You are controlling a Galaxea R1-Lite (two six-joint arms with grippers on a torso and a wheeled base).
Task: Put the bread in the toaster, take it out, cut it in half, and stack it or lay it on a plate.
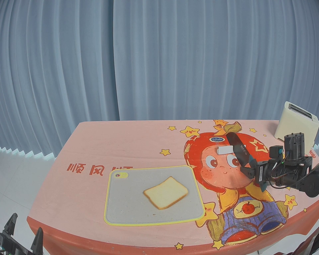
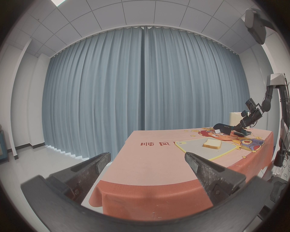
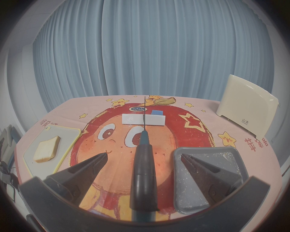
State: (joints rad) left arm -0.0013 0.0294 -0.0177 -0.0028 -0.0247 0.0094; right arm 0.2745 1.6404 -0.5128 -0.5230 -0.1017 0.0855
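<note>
Right fingers [image 3: 84,172] wide apart, straddling knife [image 3: 144,169] handle; left fingers [image 2: 211,175] spread.

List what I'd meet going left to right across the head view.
left gripper → cutting board with the bread on it → knife → right gripper → toaster

The table wore a pink tablecloth [image 1: 139,146] printed with a big red-haired cartoon kid [image 1: 219,166], yellow stars and red lettering. A small white rectangular block [image 3: 131,119] lay flat on the kid's forehead, with a little blue block [image 3: 157,112] just behind it. Pleated blue-grey curtains [image 1: 159,59] covered the back wall, under a white tiled ceiling [image 2: 145,12].
</note>
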